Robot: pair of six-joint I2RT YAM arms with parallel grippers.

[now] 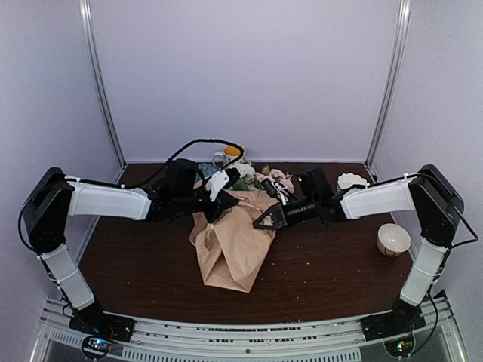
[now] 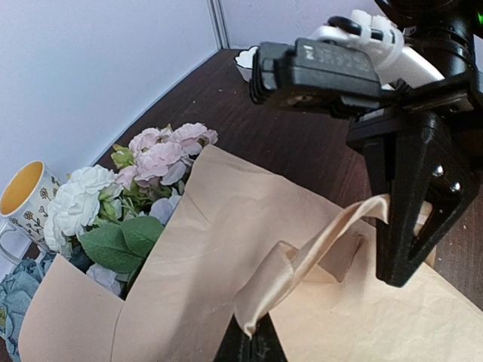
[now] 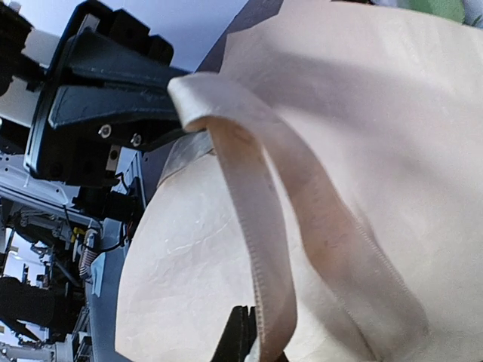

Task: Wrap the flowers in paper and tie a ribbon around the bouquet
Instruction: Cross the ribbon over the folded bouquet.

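Bouquet (image 1: 226, 245) flat at mid-table (image 1: 136, 264), narrow end toward the arm bases, flower heads toward the far wall. Peach-tan paper (image 2: 226, 219) folded into a cone around the flowers (image 2: 151, 162): white and pink roses, green leaves and a patch of blue hydrangea at the open mouth.

Satin ribbon (image 2: 317, 245) drawn in a slack band above the wrap, with a fold near one end. Left gripper (image 2: 253, 341) pinched closed on the nearer end, right gripper (image 2: 407, 241) clamped on the other, jaws narrow around the strip, both close over the upper part of the cone.

Behind the blooms, beside the far wall, a mug (image 2: 21, 197) with a yellow interior and a small floral print; contents not visible. Farther right, a white scalloped dish (image 1: 352, 181) at the back edge, half hidden by the right arm. Well apart near the right edge, a pale bowl (image 1: 393, 240); contents impossible to make out.

Dark tabletop showing on either side of the cone and in front of its tip, scattered with tiny light crumbs (image 1: 302, 264) on the right. Walls close on three sides.

Small white mark on the housing above the right gripper, too small to read.
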